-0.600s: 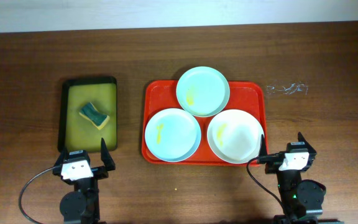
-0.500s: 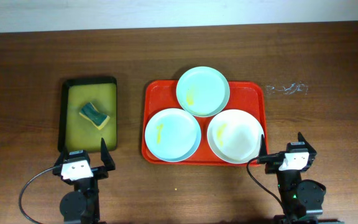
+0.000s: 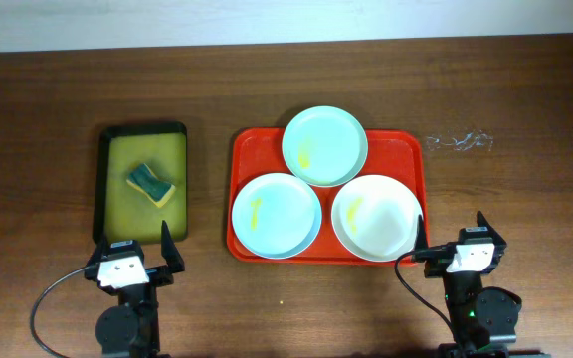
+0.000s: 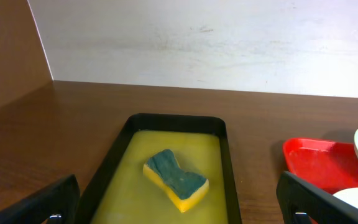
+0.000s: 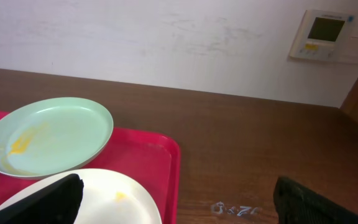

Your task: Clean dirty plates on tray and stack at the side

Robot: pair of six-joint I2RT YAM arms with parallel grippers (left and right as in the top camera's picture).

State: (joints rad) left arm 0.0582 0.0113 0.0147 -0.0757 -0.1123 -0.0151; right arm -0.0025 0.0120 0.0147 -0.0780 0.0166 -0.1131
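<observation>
Red plastic fills the middle of the overhead view: the tray [image 3: 255,149] lies on a brown wood-grain table [image 3: 48,119], with open tabletop at 12, 3 and 6 o'clock of it. Three plates crowd it. The mint plate [image 3: 324,146] sits at 12 o'clock and overhangs the far rim, the blue plate [image 3: 276,215] is at 7 o'clock, and the white plate [image 3: 376,217] at 5 o'clock reaches the right rim. All three are smeared yellow, and the mint one touches or overlaps the other two. At 9 o'clock, across a strip of bare wood, a black tray [image 3: 143,127] holds a sponge [image 3: 151,184]. White scribbles [image 3: 459,141] mark the table at 2 o'clock. The left gripper [image 3: 132,249] stands at 6 o'clock of the black tray and the right gripper [image 3: 451,237] just off the red tray's near right corner; both are clear of everything. The left wrist view shows the fingers [image 4: 48,202] spread wide at the frame's bottom corners, holding nothing. The sponge lies at 6 o'clock in yellowish liquid, the red tray's corner is at 3 o'clock, and a white wall [image 4: 197,43] stands behind. In the right wrist view the fingers [image 5: 42,202] are equally wide and empty. The white plate is at 7 o'clock, the mint one at 10 o'clock, bare wood lies at 3 o'clock, and a wall panel [image 5: 325,34] is at 1 o'clock.
</observation>
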